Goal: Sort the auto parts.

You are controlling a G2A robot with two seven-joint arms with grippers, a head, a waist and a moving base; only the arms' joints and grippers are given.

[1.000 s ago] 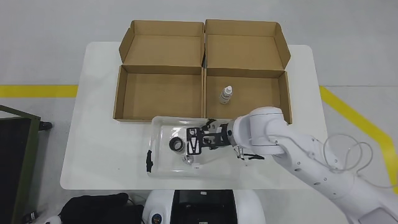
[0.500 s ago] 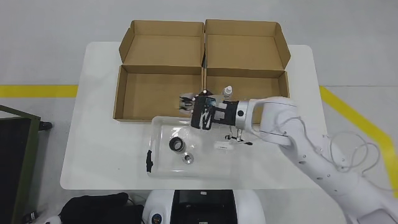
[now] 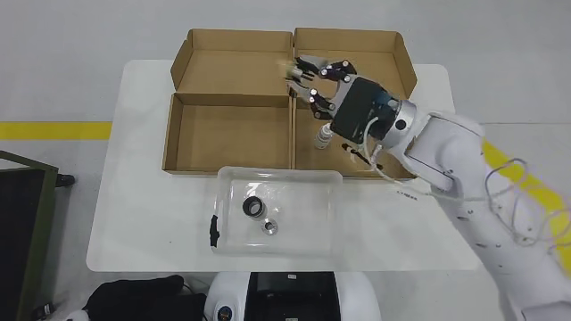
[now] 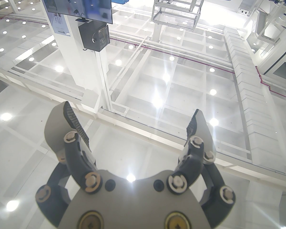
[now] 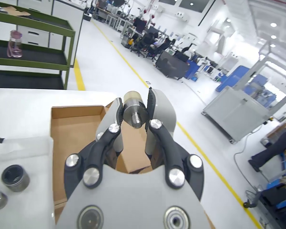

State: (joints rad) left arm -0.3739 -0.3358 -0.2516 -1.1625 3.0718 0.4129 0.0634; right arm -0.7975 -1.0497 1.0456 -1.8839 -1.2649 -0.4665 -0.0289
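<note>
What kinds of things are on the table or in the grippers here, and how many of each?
Cardboard boxes: 2 (left box, right box)
Clear tray: 1
Capped studs: 2 (held stud in the right gripper, loose stud in the right box)
Ring bearing: 1
Small metal collar: 1
Black part: 1
Total: 8

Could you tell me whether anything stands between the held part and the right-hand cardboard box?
Nothing visible does. The right end effector holds the threaded part in the air near the right-hand box, whose floor is bare beside the upright part already in it.
</note>
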